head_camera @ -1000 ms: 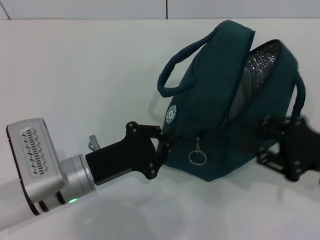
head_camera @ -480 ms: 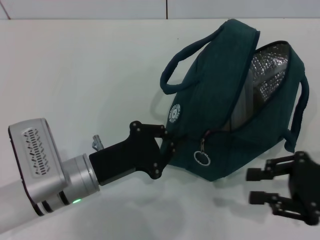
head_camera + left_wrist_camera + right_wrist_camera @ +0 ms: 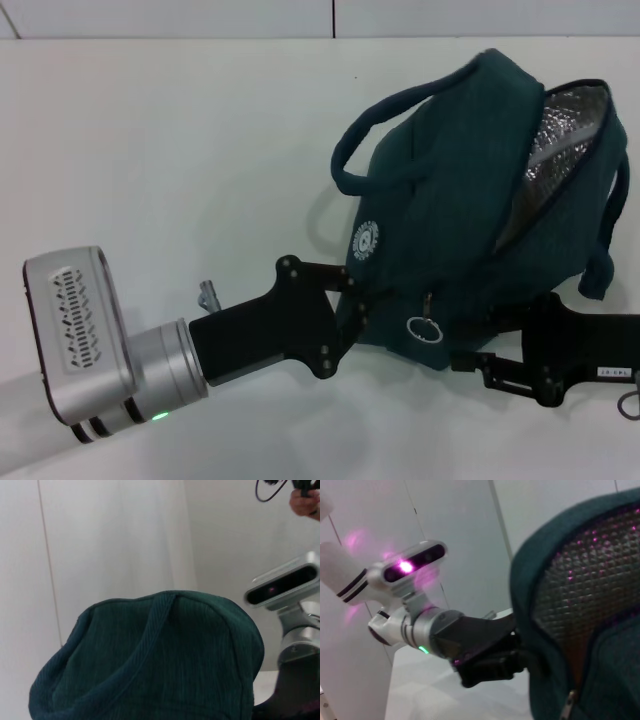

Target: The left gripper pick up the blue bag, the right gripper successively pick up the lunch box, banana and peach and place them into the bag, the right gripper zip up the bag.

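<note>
White laminate makes up the surface (image 3: 170, 150), a plain matt top that runs back to a pale wall with one thin vertical seam at about 12 o'clock in the head view; the left wrist view shows the same pale panelled wall (image 3: 115, 535) with a vertical joint line. Counted out: one bag, two handles on it, one zipper ring, two grippers. The blue bag (image 3: 460, 210) sits at roughly 2 o'clock from the middle of the head view, tilted, its mouth partly unzipped so that the silver foil lining (image 3: 565, 125) shows along the upper right edge. One rope-like handle (image 3: 385, 135) arcs off its near face toward 10 o'clock, the other handle (image 3: 610, 240) hangs down the far side at 3 o'clock. A round white logo patch (image 3: 367, 240) is on the near face, and the metal zipper ring (image 3: 425, 330) dangles from the bag's lower edge. The left gripper (image 3: 352, 305) reaches in from 8 o'clock on its silver wrist with a green light, its jaws pinching the bag's lower left corner. The right gripper (image 3: 480, 362) comes in from 4 o'clock, low under the bag's bottom edge, just beside the ring; its jaws stand part open. In the right wrist view the foil lining fills the bag's opening and the left gripper (image 3: 520, 652) grips the fabric rim.
</note>
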Controlling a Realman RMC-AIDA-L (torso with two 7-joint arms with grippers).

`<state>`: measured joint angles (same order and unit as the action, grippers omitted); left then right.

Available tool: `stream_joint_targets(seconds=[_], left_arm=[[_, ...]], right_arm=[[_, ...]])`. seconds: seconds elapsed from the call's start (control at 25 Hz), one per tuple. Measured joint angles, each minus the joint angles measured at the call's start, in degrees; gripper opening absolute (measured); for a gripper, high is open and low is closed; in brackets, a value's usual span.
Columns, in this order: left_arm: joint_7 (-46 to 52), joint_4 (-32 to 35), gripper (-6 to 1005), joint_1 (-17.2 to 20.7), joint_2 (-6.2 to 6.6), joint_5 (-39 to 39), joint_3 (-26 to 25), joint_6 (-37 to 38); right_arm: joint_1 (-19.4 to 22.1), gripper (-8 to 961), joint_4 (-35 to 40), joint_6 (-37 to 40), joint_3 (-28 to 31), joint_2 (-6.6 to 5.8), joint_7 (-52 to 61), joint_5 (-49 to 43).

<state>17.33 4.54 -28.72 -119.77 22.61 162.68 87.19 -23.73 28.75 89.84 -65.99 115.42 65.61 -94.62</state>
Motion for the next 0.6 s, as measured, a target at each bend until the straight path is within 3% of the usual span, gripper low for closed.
stream_joint_targets(seconds=[0.32,0.6], left_arm=[[0.03,0.25,67,0.19,-0.04,-0.41,0.00,0.09],[0.17,0.37,67,0.24,-0.11,-0.42,0.00,0.09]], right_arm=[[-0.92,313,-0.01,-0.95,-0.24,0.24,0.03,0.12],[-2.51,307,-0.50,-1.55,-4.92,0.33,0.24,0.05]])
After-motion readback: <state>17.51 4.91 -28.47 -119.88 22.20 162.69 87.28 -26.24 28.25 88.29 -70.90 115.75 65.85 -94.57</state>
